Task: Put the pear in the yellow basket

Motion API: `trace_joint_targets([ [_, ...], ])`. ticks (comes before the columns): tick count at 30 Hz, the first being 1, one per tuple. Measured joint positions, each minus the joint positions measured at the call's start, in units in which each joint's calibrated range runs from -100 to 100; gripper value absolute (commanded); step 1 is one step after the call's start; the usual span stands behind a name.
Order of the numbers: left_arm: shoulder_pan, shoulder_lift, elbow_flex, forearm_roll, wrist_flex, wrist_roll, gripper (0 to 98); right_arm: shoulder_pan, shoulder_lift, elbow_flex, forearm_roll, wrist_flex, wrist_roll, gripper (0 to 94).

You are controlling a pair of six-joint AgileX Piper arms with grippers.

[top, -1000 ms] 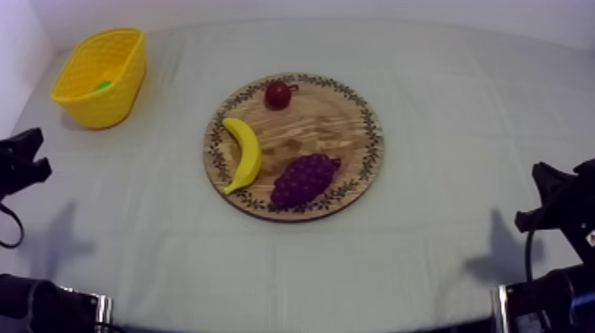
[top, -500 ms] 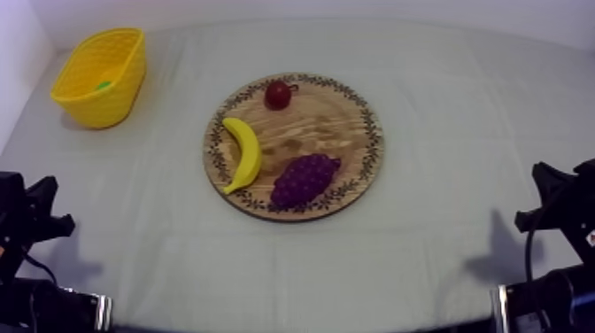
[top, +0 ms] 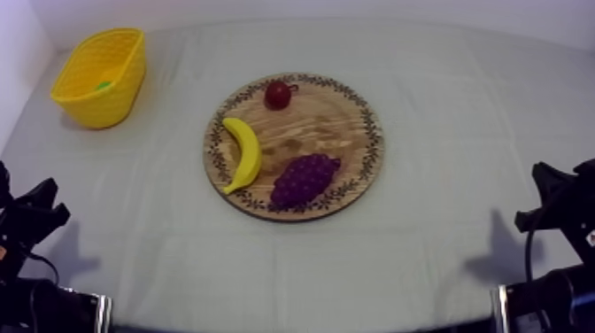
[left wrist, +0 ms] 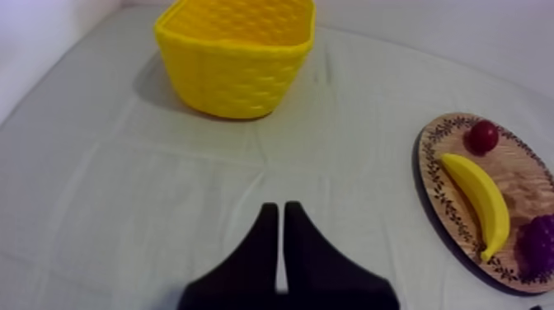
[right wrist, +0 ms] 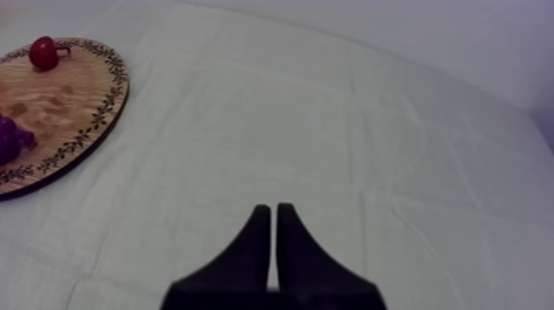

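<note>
The desk, under its grey-white cloth, takes up nearly the whole top view. At the centre of that view lies the round wooden board with its patterned rim, flat on the cloth. The yellow basket stands in the upper left of the top view, well apart from the board, with open cloth between them.

The left pincer has its two black fingers pressed together into a narrow wedge with nothing between them. It hangs over bare cloth, with the basket beyond its tips and the board off to one side. In the top view its arm sits low at the left edge. The right pincer is likewise pressed together and holds nothing. It is over bare cloth well apart from the board, and its arm sits low at the right edge of the top view.

On the board, the banana lies along the left side. The bunch of grapes is just beside it, toward the lower rim. The small red fruit sits near the upper rim, apart from both.

The pear shows as a small green patch inside the basket, seen over its rim from above.
</note>
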Motion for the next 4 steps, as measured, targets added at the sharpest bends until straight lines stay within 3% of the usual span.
trace_joint_targets([
  [4, -0.04, 0.00, 0.07, 0.00, 0.00, 0.09, 0.1, 0.00, 0.00, 0.00, 0.00, 0.00, 0.00, 0.4],
])
